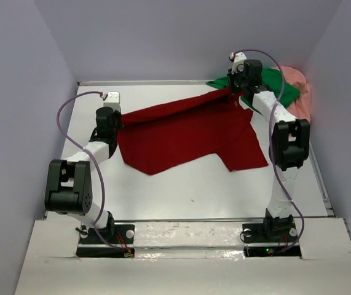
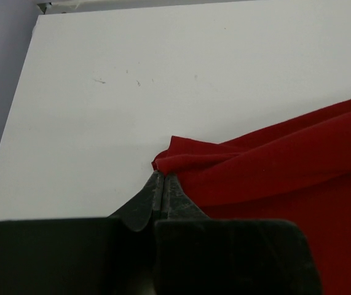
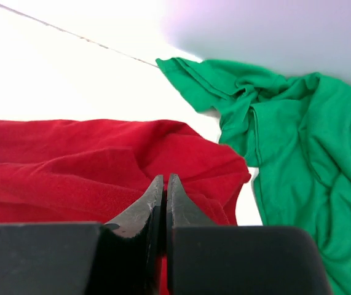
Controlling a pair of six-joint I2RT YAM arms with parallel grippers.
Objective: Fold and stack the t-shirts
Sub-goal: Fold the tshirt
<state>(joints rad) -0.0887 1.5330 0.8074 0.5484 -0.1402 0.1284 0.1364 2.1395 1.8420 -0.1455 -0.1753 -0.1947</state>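
The white tabletop [image 1: 181,196] is matte and evenly lit, with a few faint scuff marks. Pale lilac walls [image 1: 15,92] enclose it on the left, far and right sides.

The dark red t-shirt [image 1: 187,132] lies across the middle of the tabletop. Its far edge is drawn out between the two arms, and the rest is spread flat toward the near side.

The left gripper [image 2: 163,179] is clenched on the shirt's left corner, with a small bunch of cloth pinched at its tips. The right gripper [image 3: 165,183] is clenched on the opposite end of that edge, at the far right.

Judgement: the edge is held at both ends so it can be carried over evenly, and no fold is made yet.

The green t-shirt [image 3: 286,135] lies crumpled in the far right corner, just beside the red one. The salmon pink t-shirt [image 1: 302,92] is bunched beyond it against the right wall. Both are unfolded, and no stack is begun.
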